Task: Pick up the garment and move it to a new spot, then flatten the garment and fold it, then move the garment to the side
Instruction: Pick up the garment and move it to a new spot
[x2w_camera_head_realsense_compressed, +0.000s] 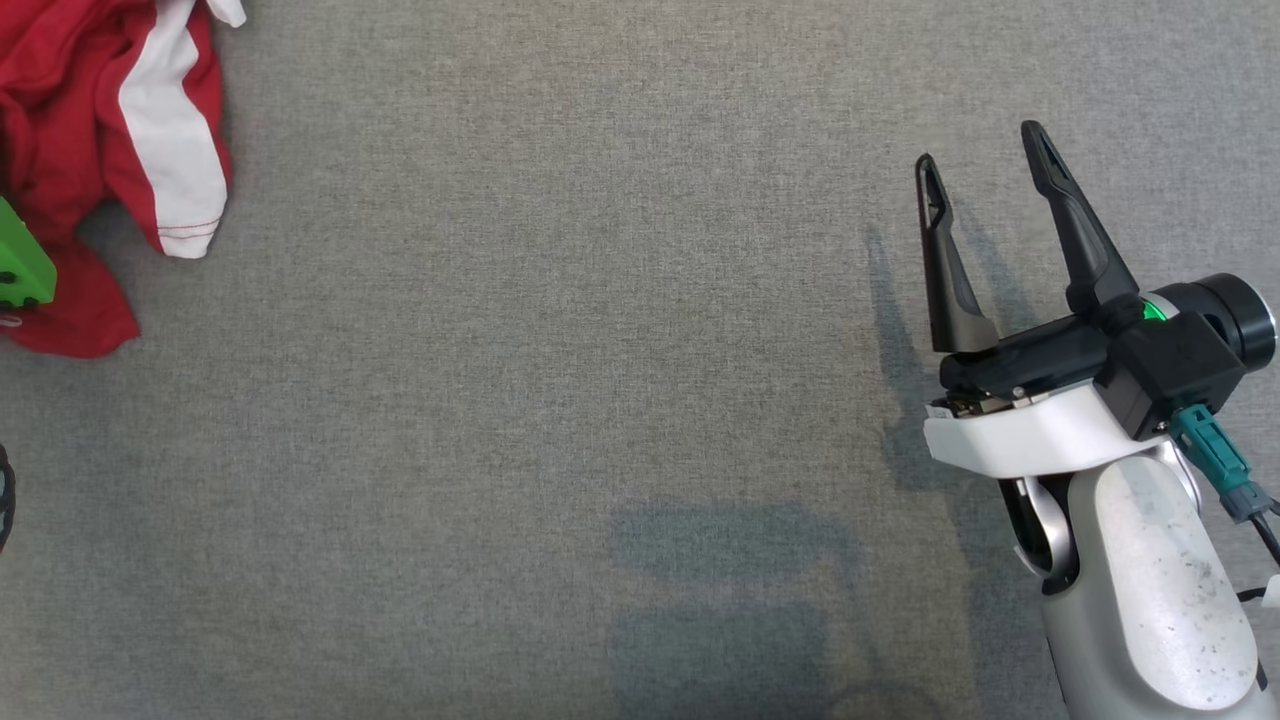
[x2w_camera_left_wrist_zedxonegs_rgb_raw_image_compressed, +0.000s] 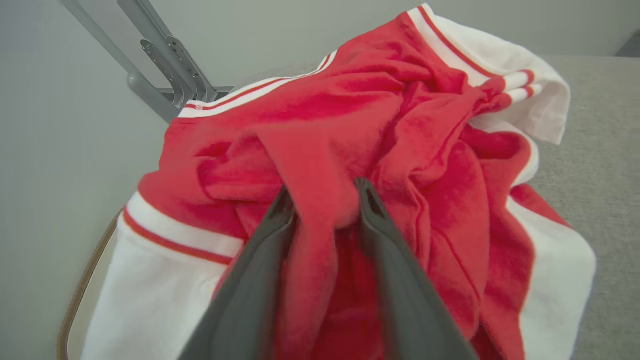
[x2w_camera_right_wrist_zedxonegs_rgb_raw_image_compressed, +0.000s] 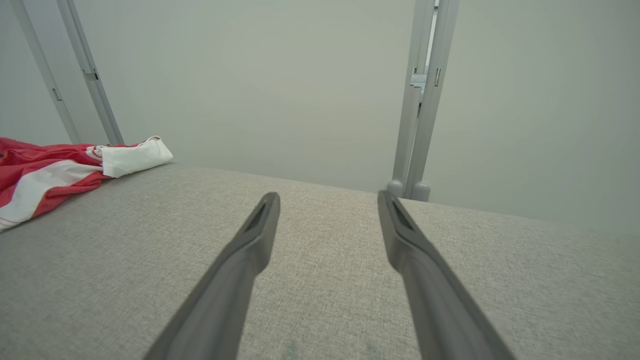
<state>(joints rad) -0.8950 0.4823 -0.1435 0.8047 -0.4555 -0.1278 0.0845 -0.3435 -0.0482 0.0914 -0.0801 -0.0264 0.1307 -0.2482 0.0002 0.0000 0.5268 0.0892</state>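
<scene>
**Item 1. Garment**. Red cloth with white panels and striped trim. It lies crumpled in a heap at 10 o'clock in the head view, at the left end of the bench, and part of it runs off that view's edge. It appears to rest on the bench, neither flattened nor folded.

**Item 2. Left hand**. In its own wrist view the two dark fingers stand on either side of a raised red fold near the middle of the heap. Cloth fills the gap between them. How firm any hold is cannot be told.

**Item 3. Right hand**. At 3 o'clock in the head view, fingers spread wide and pointing toward 12, with nothing between them. It is well apart from the garment, over bare covering.

**Item 4. Bench.** Grey woven covering.

**Item 5. Green piece**. At the 9 o'clock edge of the head view, overlapping the garment. What it belongs to is unclear.

**Item 6. Posts**. Grey uprights against a pale wall, past the bench's far edge at 1 o'clock in the right wrist view.

**Status (judged).** The task is at its very beginning, with the pick-up grasp under way.
- Done: nothing yet.
- Outstanding: lift the garment, carry it to a new spot, flatten it, fold it, and set it aside.
- The right hand will probably be wanted for the spreading.
</scene>
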